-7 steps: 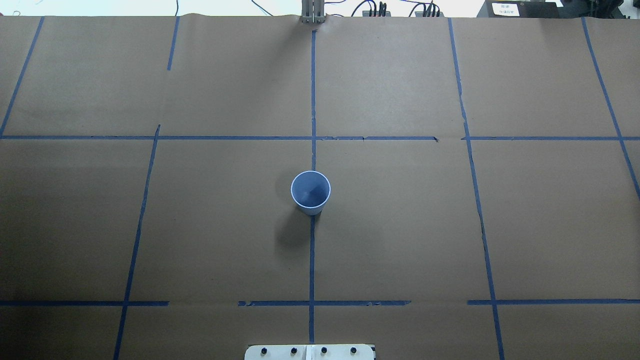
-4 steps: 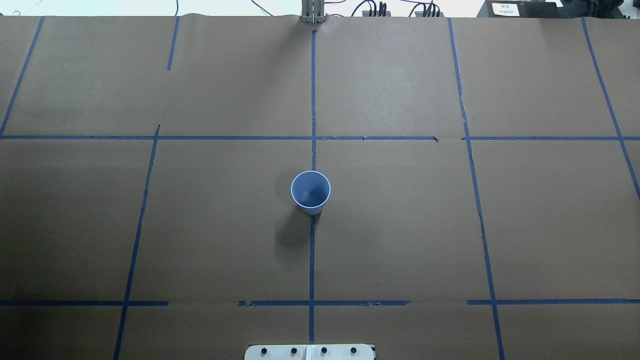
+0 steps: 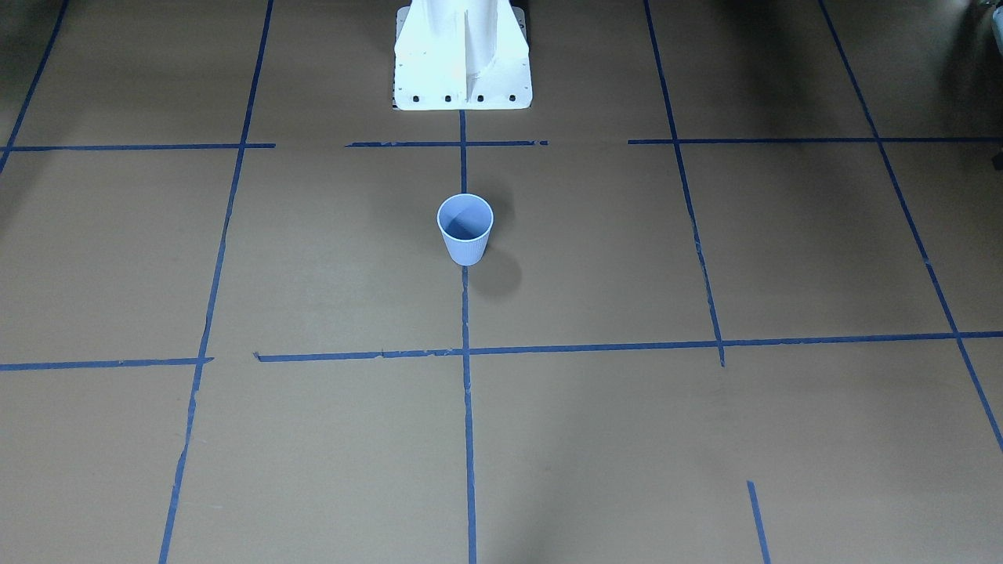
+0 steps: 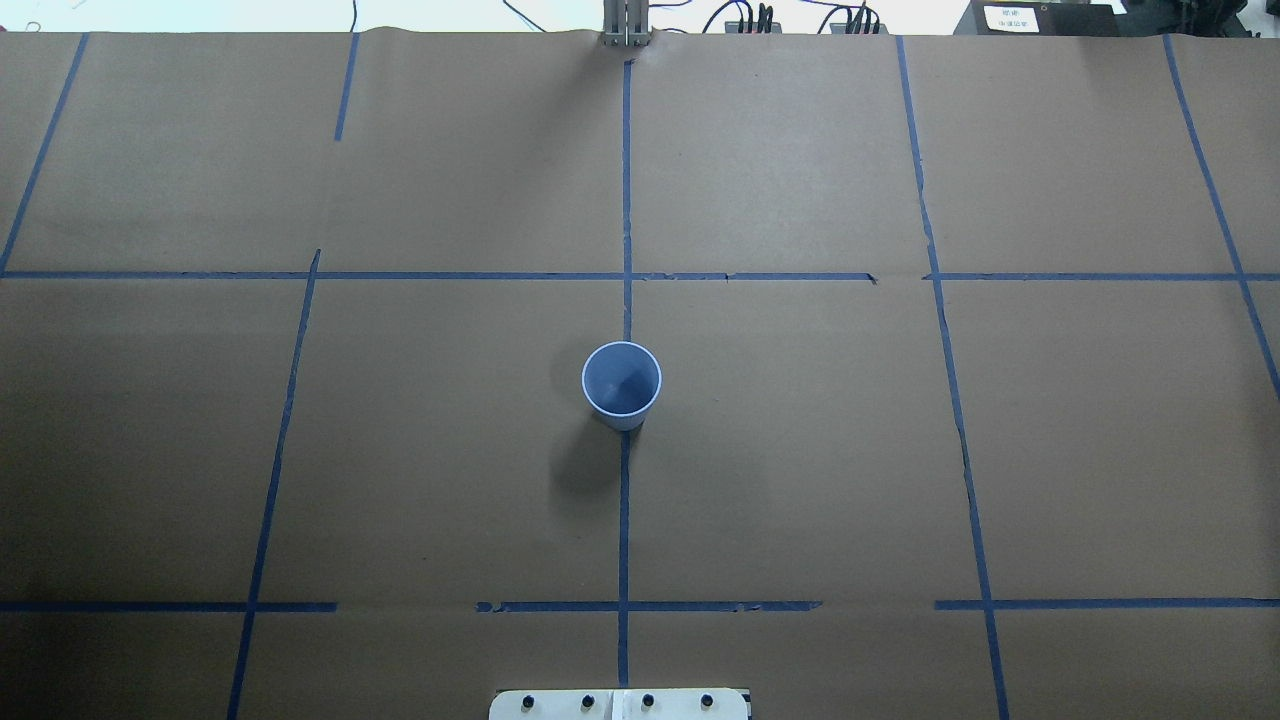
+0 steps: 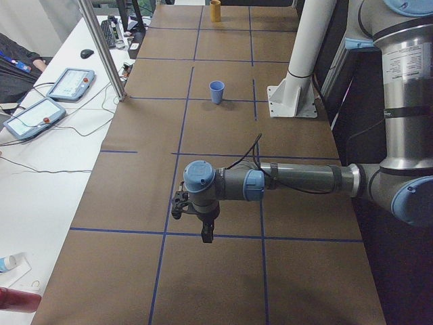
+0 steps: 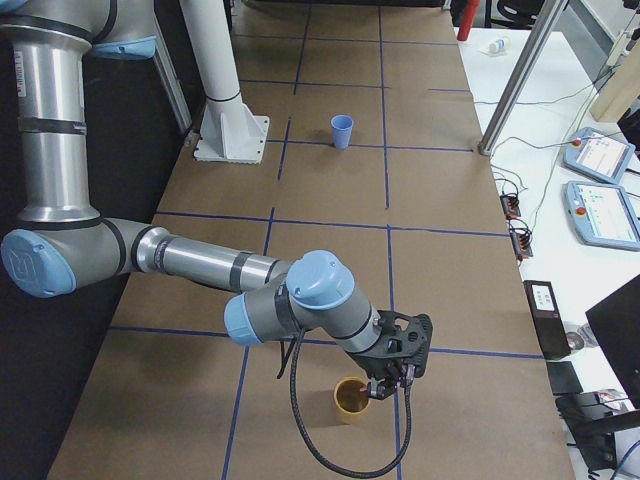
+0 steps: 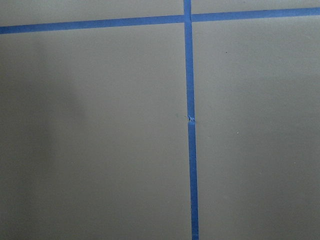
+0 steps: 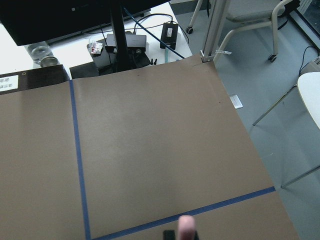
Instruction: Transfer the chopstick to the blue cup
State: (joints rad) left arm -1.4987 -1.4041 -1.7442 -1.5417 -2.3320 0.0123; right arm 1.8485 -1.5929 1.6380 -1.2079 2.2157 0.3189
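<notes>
The ribbed, round blue cup (image 4: 621, 385) has not moved on the smooth brown paper table (image 4: 850, 470). I cannot tell whether the left gripper (image 5: 206, 233) is apart or together.

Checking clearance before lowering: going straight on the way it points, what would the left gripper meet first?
The left gripper points down, so probably the brown paper table covering, beside a blue tape line; its wrist view shows nothing else below.

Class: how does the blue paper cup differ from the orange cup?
The blue paper cup is pale blue; the orange cup is tan-orange. The blue paper cup stands alone on a tape line; the orange cup is held by its rim in the right gripper. Both are upright.
</notes>
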